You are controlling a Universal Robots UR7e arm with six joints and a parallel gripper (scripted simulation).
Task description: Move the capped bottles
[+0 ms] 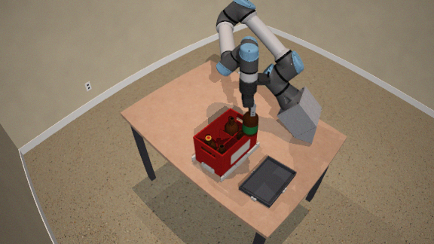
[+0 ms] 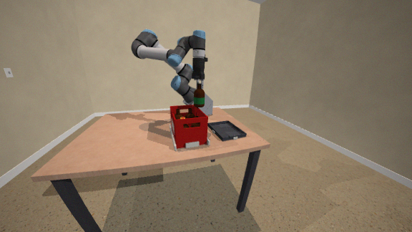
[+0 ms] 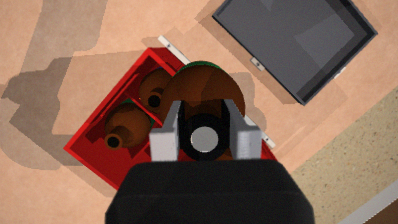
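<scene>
A brown glass bottle with a green label and pale cap (image 1: 250, 124) (image 2: 199, 98) (image 3: 204, 139) hangs upright above my red plastic crate (image 1: 211, 160) (image 2: 191, 134) (image 3: 107, 102), which stands level, bottles inside; the shallow dark-grey tray (image 1: 267, 181) (image 2: 227, 130) (image 3: 295, 45) lies flat nearby, holding none.

Beige walls (image 1: 113, 30) (image 2: 172, 21) with white skirting (image 1: 124, 86) (image 2: 257, 109) and an outlet (image 1: 88, 86) (image 2: 8, 72) surround a speckled floor (image 1: 87, 181) (image 2: 304, 193). The desk (image 1: 166, 102) (image 2: 107, 143) (image 3: 30, 35) has a wooden top, dark legs, and shadows across it.

Can't see all of the tray (image 1: 267, 182) (image 2: 227, 130) (image 3: 295, 45) in the wrist view, cropped at the top. Can't see the crate's (image 1: 203, 156) (image 2: 191, 136) (image 3: 111, 100) lower corner there either, hidden behind the claw (image 1: 252, 112) (image 2: 199, 86) (image 3: 205, 132).
</scene>
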